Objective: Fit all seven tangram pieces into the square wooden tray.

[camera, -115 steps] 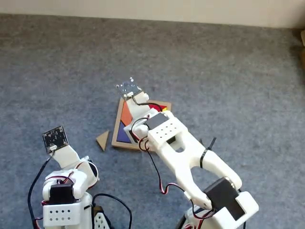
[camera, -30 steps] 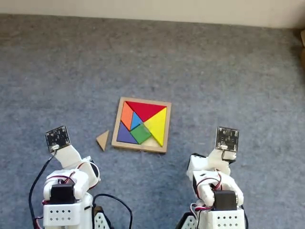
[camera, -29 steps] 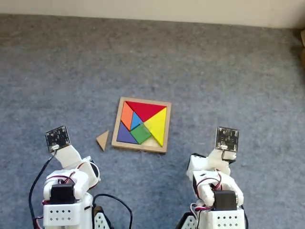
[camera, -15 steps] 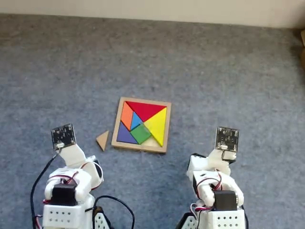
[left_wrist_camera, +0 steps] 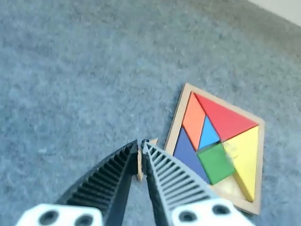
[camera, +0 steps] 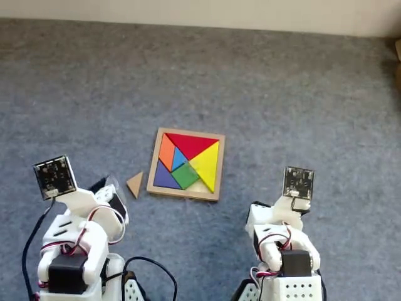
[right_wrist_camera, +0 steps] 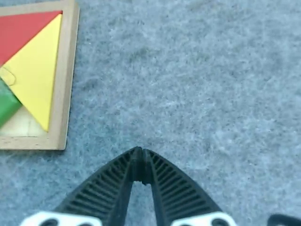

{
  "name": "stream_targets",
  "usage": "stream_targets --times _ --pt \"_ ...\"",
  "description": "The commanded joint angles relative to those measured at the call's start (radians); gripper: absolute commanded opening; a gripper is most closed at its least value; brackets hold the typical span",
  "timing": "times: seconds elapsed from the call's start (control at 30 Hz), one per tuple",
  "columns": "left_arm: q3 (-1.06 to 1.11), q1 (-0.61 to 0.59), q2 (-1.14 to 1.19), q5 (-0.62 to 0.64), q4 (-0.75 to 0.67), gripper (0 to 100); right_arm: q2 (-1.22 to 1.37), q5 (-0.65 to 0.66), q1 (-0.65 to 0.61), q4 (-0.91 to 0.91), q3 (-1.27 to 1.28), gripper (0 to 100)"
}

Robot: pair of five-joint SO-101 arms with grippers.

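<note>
Six coloured pieces sit in the square wooden tray (camera: pixel 182 192). The seventh piece, an unpainted wooden triangle (camera: pixel 134 184), lies flat on the grey carpet just ahead of the left end effector (left_wrist_camera: pixel 140 143). That end effector's jaws are parted by only a sliver and hold nothing. The tray lies just beyond the triangle, and its one vacant slot (right_wrist_camera: pixel 19 123) is on the near side of the coloured pieces.

The right end effector (right_wrist_camera: pixel 139 153) is closed and empty, and the tray's nearest corner is ahead of it and apart.

The triangle looks light, rigid and thin, so a firm pinch should not harm it. Its tapering sides could slip or turn in the jaws. The safer hold is probably from above, with one jaw on the long edge and the other near the opposite corner. The carpet pile should let the tips sink in beside the low edges.
</note>
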Motion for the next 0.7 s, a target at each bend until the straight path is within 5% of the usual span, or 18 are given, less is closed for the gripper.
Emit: stream_targets --times 0.0,0.1,0.17,0.5,0.67 --pt "-0.039 -0.015 -0.039 -0.238 -0.032 5 -0.016 0.011 0.012 -0.001 0.124 0.5" --pt "-0.019 -0.062 -0.039 -0.623 -0.034 5 -0.018 0.011 0.012 -0.001 0.124 0.5" --pt "-0.033 -0.07 -0.039 -0.746 -0.034 5 -0.018 0.011 0.013 -0.001 0.124 0.5" --pt "-0.051 -0.07 0.079 -0.729 -0.061 6 -0.019 0.011 0.054 -0.024 0.124 0.5" --pt "-0.094 -0.07 0.398 -0.753 -0.114 21 -0.019 0.011 0.054 -0.024 0.124 0.5"
